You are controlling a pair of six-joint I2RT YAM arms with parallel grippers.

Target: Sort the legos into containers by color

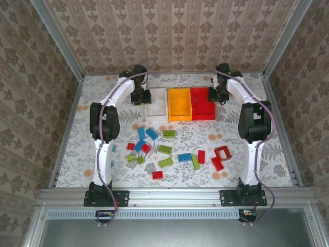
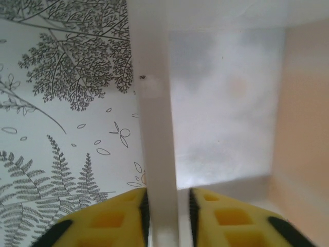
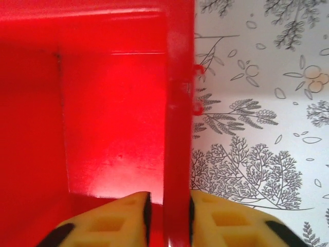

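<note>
White bin (image 2: 154,128) left wall sits between left pincer (image 2: 168,198) jaws, red bin (image 3: 177,103) right wall between right pincer (image 3: 169,198); both slightly open, ungripped. Legos (image 1: 165,149) scattered nearer on tabletop (image 1: 277,154). Lift straight up, avoid dragging bins.

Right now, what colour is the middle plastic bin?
The middle rectangular plastic bin is yellow-orange; top external view.

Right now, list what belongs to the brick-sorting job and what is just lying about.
Job:
legos
white bin
yellow-orange bin
red bin
left gripper, astride the white bin's wall
right gripper, astride the red bin's wall

Just there:
patterned table cover
wallpapered walls
metal frame
</note>
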